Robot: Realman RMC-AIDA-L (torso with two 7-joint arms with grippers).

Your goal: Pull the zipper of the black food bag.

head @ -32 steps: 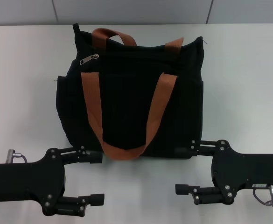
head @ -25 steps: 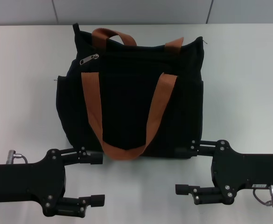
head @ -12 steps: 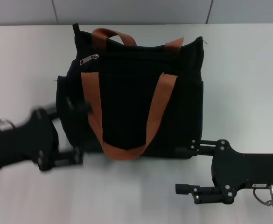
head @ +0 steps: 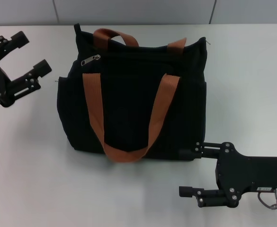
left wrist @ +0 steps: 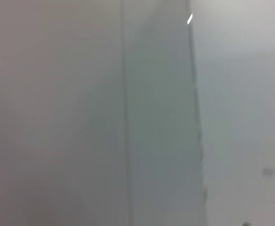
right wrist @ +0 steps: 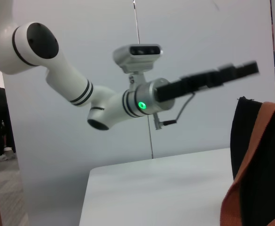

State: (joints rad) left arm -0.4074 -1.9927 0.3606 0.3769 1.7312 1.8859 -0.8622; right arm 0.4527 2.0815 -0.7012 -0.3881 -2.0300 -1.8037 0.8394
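head view, zipper (head: 90, 60) tab slanting along black food bag (head: 133, 104) top, left gripper (head: 30, 52) spread wide, empty

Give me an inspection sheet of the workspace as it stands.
Surface: white tabletop, bare around the bag.
Job's things: large black fabric food bag with orange-brown webbing handles, standing upright; small silver zipper pull at its top left, untouched.
Clutter: nothing seen.
End effectors: left end effector raised left of the bag, open; right end effector at the bag's near right corner, open.
Cables: short cable at right wrist.
Surroundings: grey wall panels.
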